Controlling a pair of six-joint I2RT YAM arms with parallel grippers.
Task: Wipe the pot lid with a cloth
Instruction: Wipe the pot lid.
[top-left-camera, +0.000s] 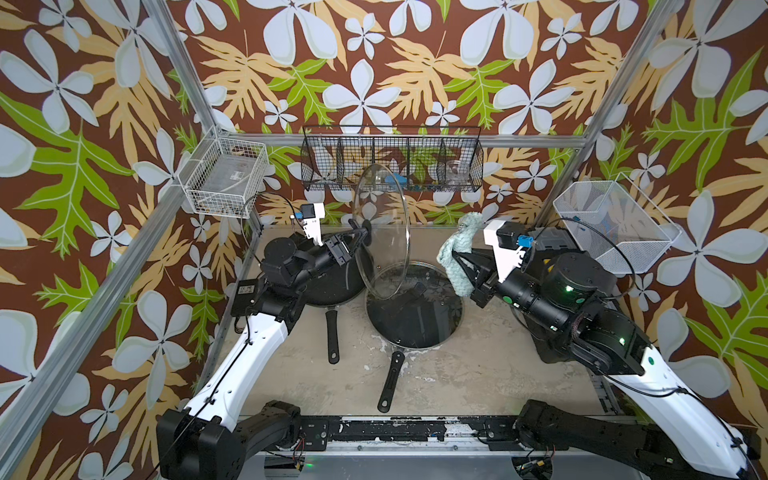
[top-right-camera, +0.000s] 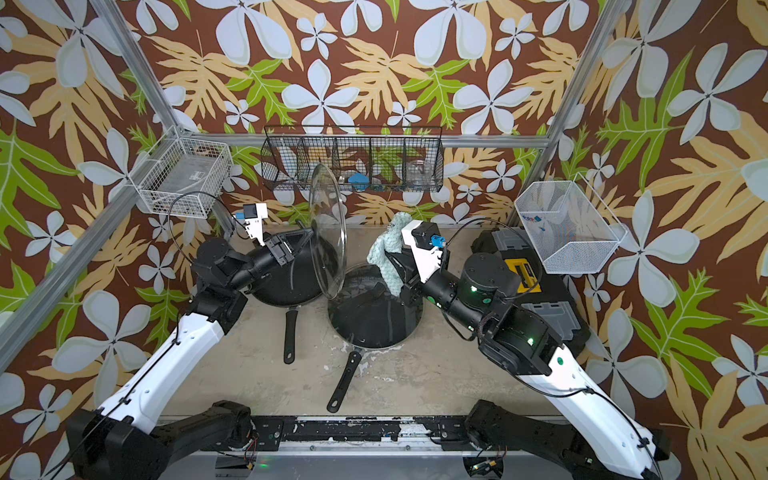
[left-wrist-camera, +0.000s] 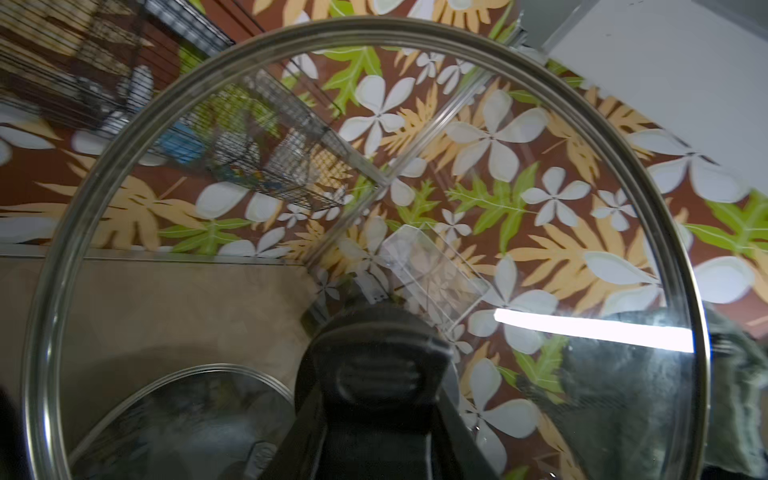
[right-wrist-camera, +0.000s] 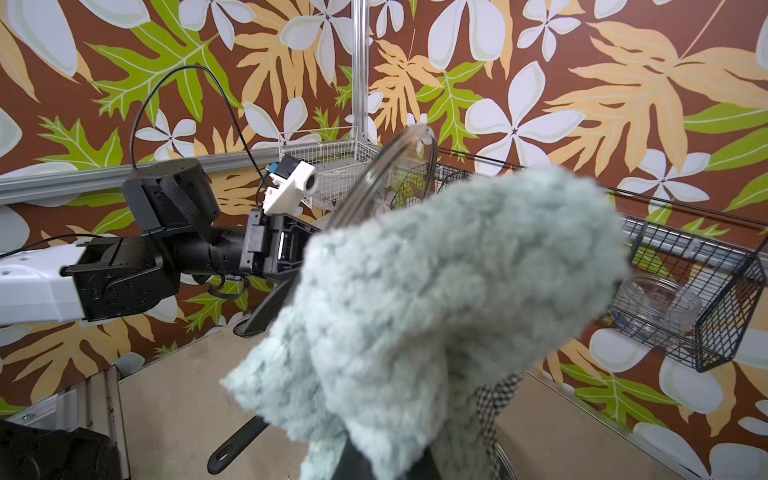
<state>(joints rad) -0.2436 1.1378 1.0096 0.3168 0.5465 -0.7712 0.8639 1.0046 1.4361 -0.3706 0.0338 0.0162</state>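
Left gripper (top-left-camera: 360, 235): you are clamping it shut on the black handle (left-wrist-camera: 374, 374) of the pot lid.
Pot lid (top-left-camera: 384, 232): it is standing on edge in the air above the table (top-left-camera: 478, 374), between your two arms.
Right gripper (top-left-camera: 457, 257): you are pinching the cloth with the jaws closed, and the fabric is draping over the fingers.
Cloth (top-left-camera: 455, 272): it is hanging near the lid's glass face; a gap is showing in both top views.
Second glass lid (top-left-camera: 415, 316): it is lying flat on a black frying pan (top-left-camera: 390, 384).
Other frying pan (top-left-camera: 336, 291): it is sitting uncovered beneath your left arm.
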